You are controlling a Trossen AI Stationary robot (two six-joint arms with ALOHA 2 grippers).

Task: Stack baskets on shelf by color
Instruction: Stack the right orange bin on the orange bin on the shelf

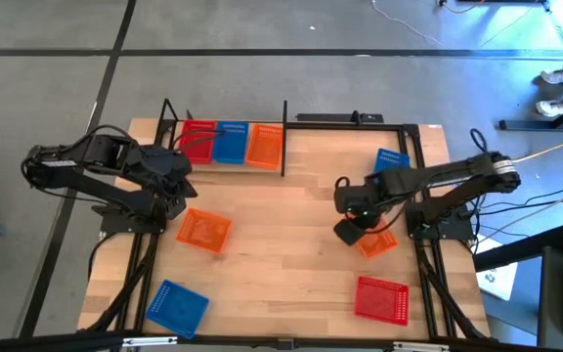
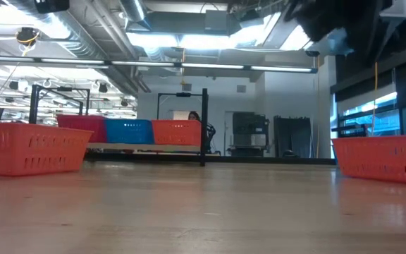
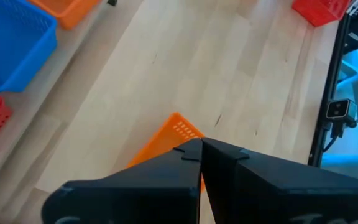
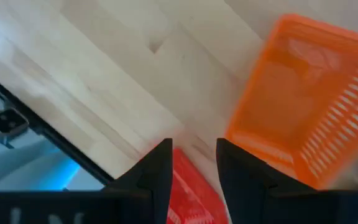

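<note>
The wooden table (image 1: 291, 225) carries everything, with the shelf (image 1: 225, 161) along its far left edge, a light board between black posts. On the shelf three baskets sit side by side: a red basket (image 1: 199, 139) at the left, a blue basket (image 1: 231, 141) in the middle and an orange basket (image 1: 265, 144) at the right. Five more lie loose on the table: an orange one (image 1: 204, 231) left of centre, a blue one (image 1: 176, 305) at the near left, a red one (image 1: 381, 298) at the near right, another blue one (image 1: 391, 160) at the far right, and an orange one (image 1: 379, 242) partly under the right arm. These mesh baskets look light, thin-walled and fairly stiff, probably a little springy and slick; I judge a pinch over one rim wall to be the surest hold. The left gripper (image 3: 201, 152) hangs well above the far side of the left orange basket, its fingers pressed together and holding nothing. The right gripper (image 4: 193, 163) hovers beside the right orange basket with a narrow gap between its fingers, empty and touching nothing as far as I can tell.
</note>
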